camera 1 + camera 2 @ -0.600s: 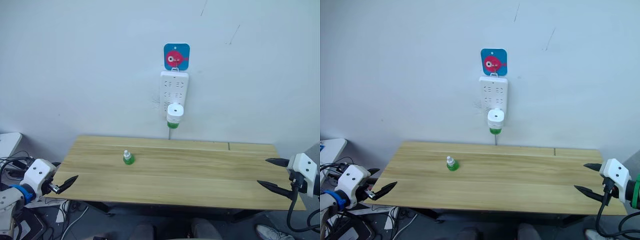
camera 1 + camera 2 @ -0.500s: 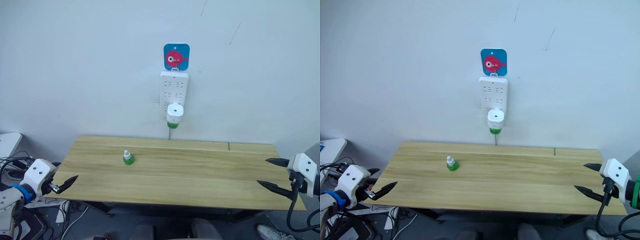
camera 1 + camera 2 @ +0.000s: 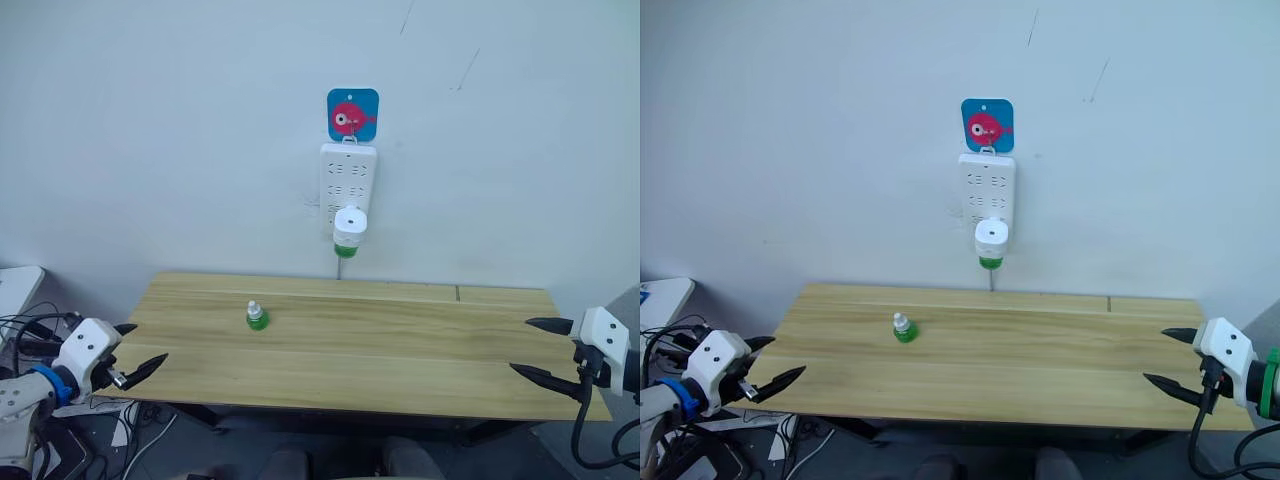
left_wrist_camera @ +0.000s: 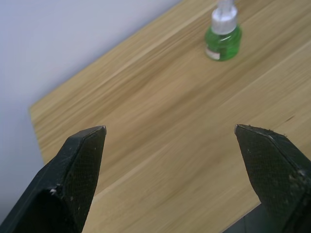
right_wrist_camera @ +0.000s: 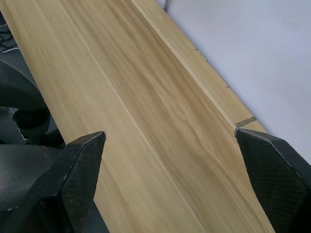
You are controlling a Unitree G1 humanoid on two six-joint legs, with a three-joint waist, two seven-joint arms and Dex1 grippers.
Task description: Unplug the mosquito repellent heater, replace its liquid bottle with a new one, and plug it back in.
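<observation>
The white mosquito repellent heater (image 3: 348, 228) is plugged into the lower part of a white power strip (image 3: 347, 180) hanging on the wall, with a green liquid bottle (image 3: 346, 250) screwed in beneath it. A second green liquid bottle (image 3: 257, 317) with a white cap stands upright on the wooden table (image 3: 400, 350), left of centre, also seen as the green bottle (image 4: 223, 36) from the left wrist. My left gripper (image 3: 140, 349) is open at the table's left end. My right gripper (image 3: 535, 347) is open at the table's right end. Both hold nothing.
A blue card with a red fish (image 3: 353, 113) hangs above the power strip. Cables (image 3: 25, 330) lie on the floor at the left, beside a white surface (image 3: 15, 285). The strip's cord (image 3: 340, 267) drops behind the table's far edge.
My left gripper has moved slightly right and inward toward the table. My right gripper has edged a little left. The bottles and heater have not moved.
</observation>
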